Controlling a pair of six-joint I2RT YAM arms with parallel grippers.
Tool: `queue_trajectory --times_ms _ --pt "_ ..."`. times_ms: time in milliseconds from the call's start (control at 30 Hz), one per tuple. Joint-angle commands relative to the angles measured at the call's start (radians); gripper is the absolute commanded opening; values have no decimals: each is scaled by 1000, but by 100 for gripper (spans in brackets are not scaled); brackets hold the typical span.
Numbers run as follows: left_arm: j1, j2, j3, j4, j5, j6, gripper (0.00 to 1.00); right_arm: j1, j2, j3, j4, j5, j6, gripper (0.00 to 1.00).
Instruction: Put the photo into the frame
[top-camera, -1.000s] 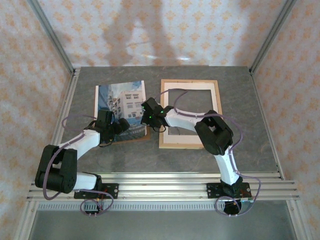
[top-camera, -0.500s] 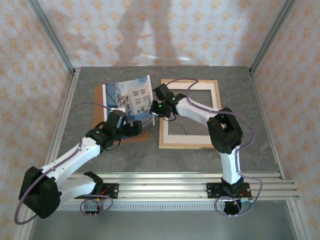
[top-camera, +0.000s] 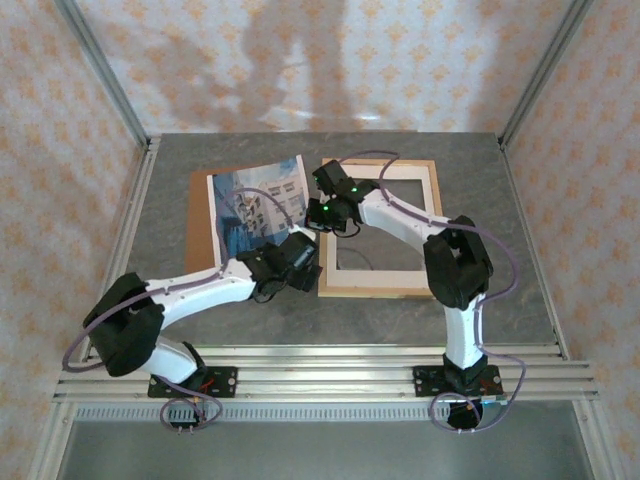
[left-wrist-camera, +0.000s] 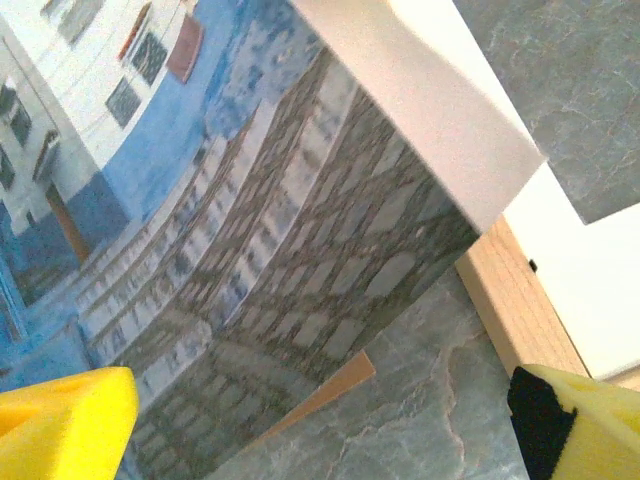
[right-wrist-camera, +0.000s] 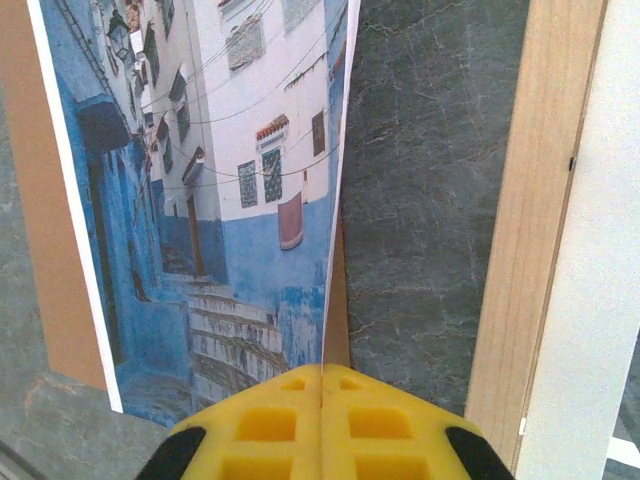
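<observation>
The bench (top-camera: 500, 200) is carrying the frame (top-camera: 437, 230), lying just right of the right gripper (right-wrist-camera: 322, 378). A brown board (top-camera: 198, 225) is lying to that gripper's left, under the photo (top-camera: 255, 205). The right gripper is pinching the photo's raised right edge. The left gripper (left-wrist-camera: 320, 440) is gaping wide beside the photo's near corner.

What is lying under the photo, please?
A brown backing board lies beneath the photo; its left strip and a near corner show. The photo covers the rest, so anything else on it is hidden.
</observation>
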Motion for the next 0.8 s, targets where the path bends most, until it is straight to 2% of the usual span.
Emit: queue_trajectory --times_ms 0,67,167,300,400,667,700,767 --pt "-2 44 43 17 -105 74 93 -1 -51 -12 -18 -12 -8 0" --pt "-3 64 52 14 -129 91 87 -2 -58 -18 -17 -6 -10 0" --pt "-3 73 47 23 -133 99 69 -2 -62 -22 -21 -3 -11 0" --pt "-2 74 31 45 -82 89 49 -2 -58 -24 -11 -10 -6 0" --pt "-2 74 18 60 -75 82 41 -2 -58 -23 -3 -14 -1 0" --pt "-2 83 16 81 -43 75 5 -2 -65 -31 11 -26 12 0" --pt "-2 84 18 81 -42 72 0 -2 -66 -33 14 -27 14 1" --pt "-2 84 21 81 -42 66 0 -2 -72 -32 14 -20 11 9"
